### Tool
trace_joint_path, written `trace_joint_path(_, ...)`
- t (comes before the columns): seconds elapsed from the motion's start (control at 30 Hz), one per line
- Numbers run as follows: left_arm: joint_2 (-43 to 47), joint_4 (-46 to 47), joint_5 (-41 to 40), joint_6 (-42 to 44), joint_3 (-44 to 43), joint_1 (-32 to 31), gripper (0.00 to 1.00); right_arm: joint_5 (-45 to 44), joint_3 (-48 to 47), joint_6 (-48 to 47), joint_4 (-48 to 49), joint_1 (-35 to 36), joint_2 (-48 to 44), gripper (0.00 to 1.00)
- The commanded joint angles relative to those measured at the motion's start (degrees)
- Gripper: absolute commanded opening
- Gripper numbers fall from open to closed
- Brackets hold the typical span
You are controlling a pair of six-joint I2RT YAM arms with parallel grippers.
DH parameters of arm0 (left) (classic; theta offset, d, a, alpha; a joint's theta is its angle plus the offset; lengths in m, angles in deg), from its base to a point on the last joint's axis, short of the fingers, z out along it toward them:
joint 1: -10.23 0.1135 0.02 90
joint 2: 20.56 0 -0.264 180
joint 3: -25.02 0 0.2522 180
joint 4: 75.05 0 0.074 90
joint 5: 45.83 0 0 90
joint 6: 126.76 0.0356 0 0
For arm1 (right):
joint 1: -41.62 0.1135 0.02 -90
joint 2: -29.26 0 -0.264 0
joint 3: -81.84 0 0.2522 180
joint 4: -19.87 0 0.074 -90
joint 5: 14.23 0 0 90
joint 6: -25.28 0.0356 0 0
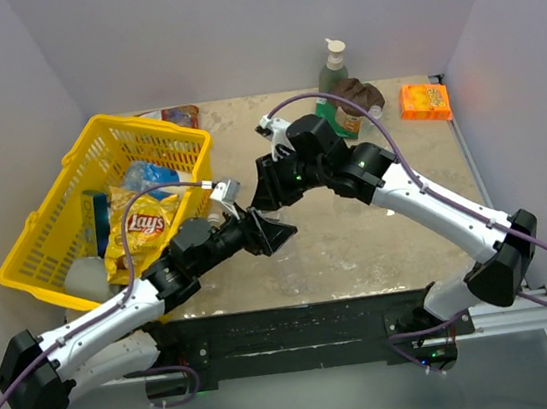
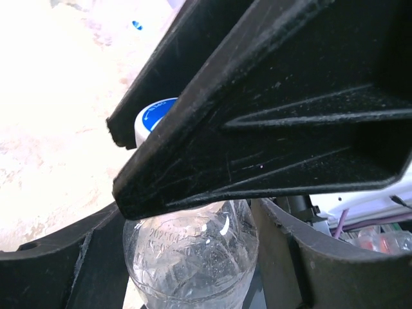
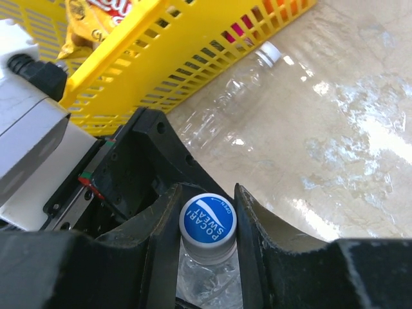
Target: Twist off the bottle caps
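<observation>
Closest in, the left gripper is clamped around a small clear ribbed plastic bottle at mid-table. Just above it, the right gripper pinches that bottle's round blue-topped plastic cap. Behind them, a second clear bottle with a white cap lies on its side just beside the yellow plastic basket.

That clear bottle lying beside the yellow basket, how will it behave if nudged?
The bottle lies on its side and is round, so it would probably roll. It looks empty, so likely very light. Its thin clear walls may dent when squeezed.
</observation>
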Motion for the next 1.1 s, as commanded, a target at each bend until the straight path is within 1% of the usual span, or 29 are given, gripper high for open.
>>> trace_joint_path(0.0, 2.09, 12.05, 8.70, 3.67, 0.95, -0.28, 0.21, 12.00, -0.25, -5.33, 4.08, -0.48, -1.65, 0.19)
trace_joint_path(0.07, 3.32, 13.91, 10.91, 4.28, 1.57, -0.02, 0.21, 17.54, 0.36, -8.22, 5.40, -1.27, -1.92, 0.19)
trace_joint_path(0.1, 3.67, 15.74, 12.92, 4.29, 2.35, 0.25, 0.21, 23.57, 0.89, -9.29, 6.27, -1.97, -2.00, 0.19)
trace_joint_path(0.17, 5.08, 17.51, 15.30, 3.67, 3.41, 1.56, 0.21, 29.23, 1.51, -11.83, 6.89, -2.59, -2.27, 0.18)
trace_joint_path(0.2, 5.43, 19.43, 18.01, 3.23, 4.29, 2.18, 0.21, 33.96, 2.29, -12.28, 7.68, -3.46, -2.70, 0.18)
trace_joint_path(0.23, 6.13, 20.50, 19.52, 2.10, 4.82, 2.88, 0.21, 36.44, 2.65, -12.46, 8.04, -3.91, -2.80, 0.18)
trace_joint_path(0.37, 6.84, 25.68, 25.41, -0.90, 6.40, 5.87, 0.21, 44.19, 3.27, -12.55, 8.83, -5.93, -3.15, 0.18)
trace_joint_path(0.5, 5.70, 25.34, 28.58, -1.25, 5.61, 6.05, 0.21, 47.45, 3.09, -11.67, 10.41, -6.98, -3.50, 0.21)
trace_joint_path(0.6, 4.82, 24.99, 28.07, -0.99, 5.26, 6.05, 0.21, 47.10, 2.74, -11.32, 10.50, -7.60, -3.59, 0.26)
trace_joint_path(0.63, 4.73, 24.21, 27.54, -0.64, 5.09, 6.05, 0.21, 47.01, 2.65, -11.06, 10.50, -7.95, -3.85, 0.29)
trace_joint_path(0.67, 4.73, 22.11, 26.92, -0.11, 4.56, 6.05, 0.21, 46.05, 2.48, -10.53, 10.50, -8.39, -4.03, 0.42)
trace_joint_path(0.73, 4.64, 19.29, 24.90, 1.38, 3.77, 6.05, 0.21, 44.82, 1.86, -9.83, 10.59, -9.88, -4.55, 0.56)
trace_joint_path(0.77, 4.73, 16.32, 24.02, 1.99, 2.98, 5.96, 0.21, 43.94, 1.34, -8.87, 10.94, -11.02, -5.08, 0.66)
trace_joint_path(0.83, 4.82, 14.54, 22.18, 3.23, 2.45, 5.96, 0.21, 42.98, 0.63, -7.46, 11.03, -11.91, -5.69, 0.71)
trace_joint_path(0.93, 4.99, 11.11, 19.19, 4.02, 1.92, 5.96, 0.21, 37.89, -1.30, -6.84, 9.71, -12.87, -5.96, 0.83)
trace_joint_path(0.97, 4.99, 9.01, 16.92, 4.54, 1.75, 5.96, 0.21, 35.35, -2.61, -6.92, 7.79, -12.88, -6.13, 0.84)
trace_joint_path(1.0, 5.17, 8.04, 15.77, 4.64, 1.48, 5.96, 0.21, 28.36, -3.23, -6.84, 6.30, -12.79, -6.31, 0.85)
trace_joint_path(1.03, 5.17, 6.29, 14.62, 4.72, 1.05, 5.96, 0.21, 24.12, -4.02, -6.75, 2.45, -12.87, -6.23, 0.84)
trace_joint_path(1.07, 5.17, 4.96, 11.57, 4.64, 0.78, 5.88, 0.21, 20.59, -5.42, -6.31, 0.59, -12.79, -6.14, 0.82)
